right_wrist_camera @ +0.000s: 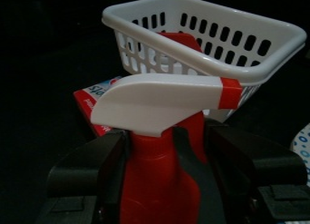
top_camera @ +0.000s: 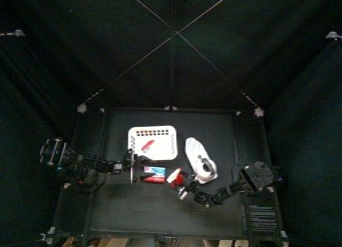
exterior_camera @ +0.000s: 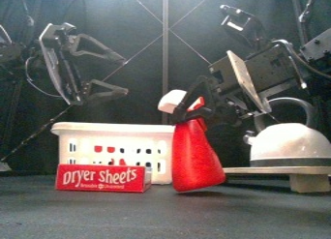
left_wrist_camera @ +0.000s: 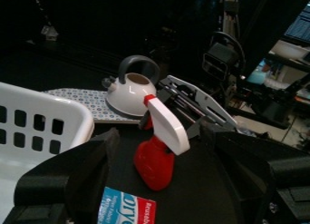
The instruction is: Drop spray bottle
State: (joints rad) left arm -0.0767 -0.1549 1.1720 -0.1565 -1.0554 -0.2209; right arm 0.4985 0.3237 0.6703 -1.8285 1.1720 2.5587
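The spray bottle (exterior_camera: pixel 195 156) is showing a red body and a white trigger head with a red band at the nozzle. It is standing upright, its base seeming to be resting on the bench (exterior_camera: pixel 258 214), and is sitting just beside the white basket (exterior_camera: pixel 110 144) and the dryer-sheet box (exterior_camera: pixel 103 177), with the right arm's jaws gripping its neck.

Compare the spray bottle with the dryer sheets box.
1. The spray bottle stands upright, while the dryer sheets box lies flat on its long side.
2. The bottle's white trigger head rises above the rim of the white basket. The box stays well below the rim.
3. The right hand grips the bottle's neck, but nothing holds the box.

Both are mostly red with white parts.
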